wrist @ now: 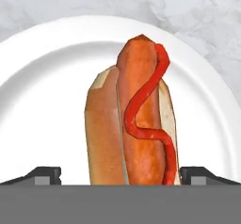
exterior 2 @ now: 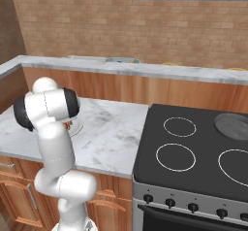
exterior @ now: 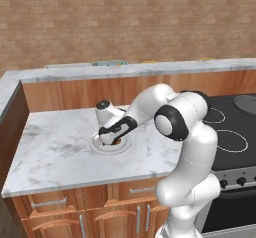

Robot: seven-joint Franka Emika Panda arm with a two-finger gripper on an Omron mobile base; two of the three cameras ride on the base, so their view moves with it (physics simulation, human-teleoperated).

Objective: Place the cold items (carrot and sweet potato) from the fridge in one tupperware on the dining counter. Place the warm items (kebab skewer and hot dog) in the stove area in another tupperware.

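- Hand view, closest in: the gripper point(wrist: 120, 175) hangs straight over the hot dog point(wrist: 134, 117), its two dark fingertips point(wrist: 44, 175) spread wide, one on each side of the bun's near end, neither touching it; nothing is grasped.
- The hot dog lies lengthwise on a white plate point(wrist: 42, 96): a tan bun with a reddish-brown sausage and a wavy line of ketchup along the top.
- Around the plate's rim the grey-veined marble counter point(wrist: 197, 6) shows.
- Left base view: the white arm point(exterior: 190, 147) rises from the lower right and bends forward and down to the left, with the hand point(exterior: 111, 132) low over the plate point(exterior: 102, 148). A sliver of the hot dog shows under the hand, too small to make out.
- That plate sits near the middle of the marble counter point(exterior: 55, 142), above wooden cabinet drawers point(exterior: 50, 204).
- Beside the counter, to the right, a black stove point(exterior: 235, 132) with ringed burners stands.
- Right base view: the arm's shoulder point(exterior 2: 48, 108) hides most of the plate; only its edge point(exterior 2: 76, 126) peeks out on the counter point(exterior 2: 111, 128), left of the stove point(exterior 2: 193, 152).
- Farther back a raised counter ledge point(exterior 2: 145, 69) runs along wooden panelling, bearing some small objects too blurred to identify.
- Behind everything stands a brick wall point(exterior 2: 121, 26).
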